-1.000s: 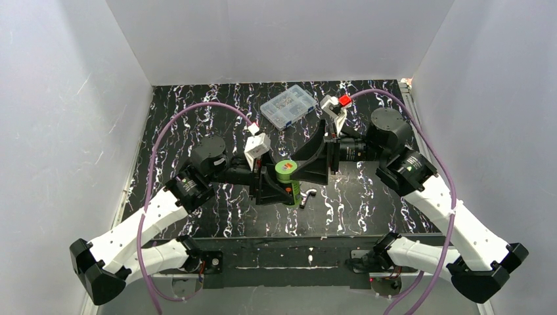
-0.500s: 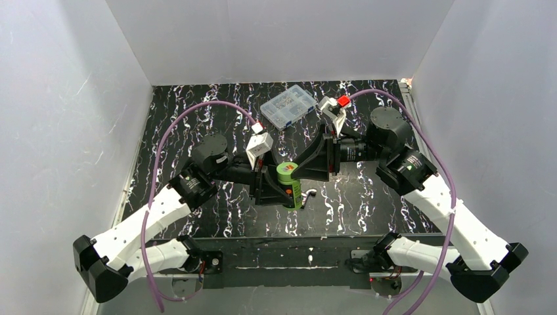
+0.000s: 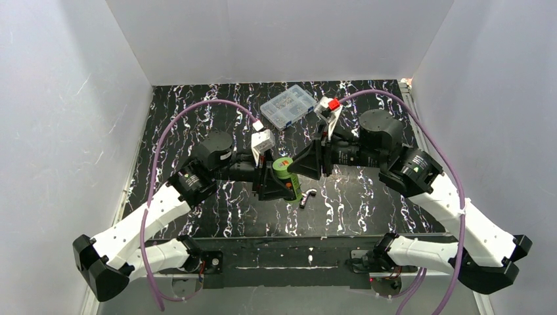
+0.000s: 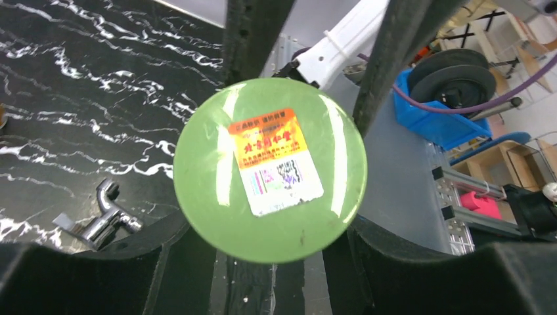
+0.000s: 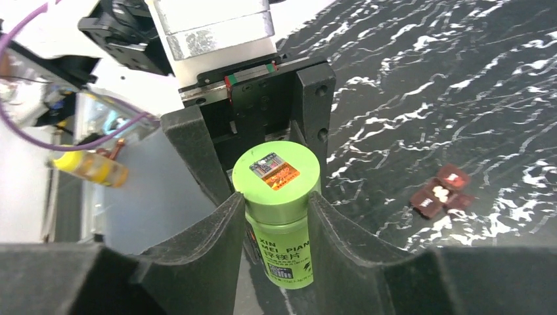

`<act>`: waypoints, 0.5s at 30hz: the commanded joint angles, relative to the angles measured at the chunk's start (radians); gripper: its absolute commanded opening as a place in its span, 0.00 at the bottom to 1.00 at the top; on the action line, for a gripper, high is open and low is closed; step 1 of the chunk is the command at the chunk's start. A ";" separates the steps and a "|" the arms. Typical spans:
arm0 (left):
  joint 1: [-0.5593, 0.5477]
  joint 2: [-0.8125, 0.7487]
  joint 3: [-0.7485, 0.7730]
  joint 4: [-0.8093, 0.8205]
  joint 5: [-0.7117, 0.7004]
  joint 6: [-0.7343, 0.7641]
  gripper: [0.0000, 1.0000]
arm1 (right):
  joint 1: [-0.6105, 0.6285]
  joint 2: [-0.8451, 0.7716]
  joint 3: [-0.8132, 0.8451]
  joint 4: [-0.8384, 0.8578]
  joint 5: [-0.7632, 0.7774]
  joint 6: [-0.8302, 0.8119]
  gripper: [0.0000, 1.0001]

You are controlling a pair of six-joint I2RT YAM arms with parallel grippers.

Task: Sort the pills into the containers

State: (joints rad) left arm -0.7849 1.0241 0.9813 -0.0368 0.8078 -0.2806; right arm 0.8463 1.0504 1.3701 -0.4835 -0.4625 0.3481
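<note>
Bottle (image 3: 294, 190), green, is held above the table (image 3: 355, 205) between the two arms. Left gripper (image 3: 281, 187) is clamped on the bottle's body from its left side. Right gripper (image 5: 276, 200) is closed narrow on the cap (image 5: 276, 172), with a finger (image 5: 197, 256) touching each side. Small metal piece (image 3: 307, 197) lies on the table just right of the bottle. Clear pill box (image 3: 288, 106) sits well beyond the bottle. Dark red bit (image 5: 443, 191) lies near the bottle; its kind is unclear.

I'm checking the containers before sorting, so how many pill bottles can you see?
1: the green-capped bottle near mid-table, gripped by the left hand and the right hand. Another bottle may be hidden behind the arms.
</note>
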 commanded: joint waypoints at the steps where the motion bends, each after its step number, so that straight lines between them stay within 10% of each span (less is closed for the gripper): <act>1: 0.007 0.009 0.060 -0.055 -0.099 0.039 0.00 | 0.105 0.028 0.076 -0.084 0.249 -0.062 0.41; 7: 0.007 0.010 0.080 -0.108 -0.150 0.069 0.00 | 0.169 0.063 0.099 -0.115 0.369 -0.066 0.41; 10: 0.007 -0.015 0.050 -0.110 -0.134 0.111 0.00 | 0.120 0.040 0.083 -0.122 0.370 -0.024 0.76; 15: 0.053 -0.064 0.026 -0.038 -0.029 0.078 0.00 | -0.104 -0.124 -0.133 0.022 0.057 0.075 0.97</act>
State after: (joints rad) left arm -0.7666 1.0138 1.0080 -0.1600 0.7105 -0.1761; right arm 0.8497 1.0264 1.3403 -0.5667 -0.2367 0.3515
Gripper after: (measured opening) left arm 0.501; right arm 0.975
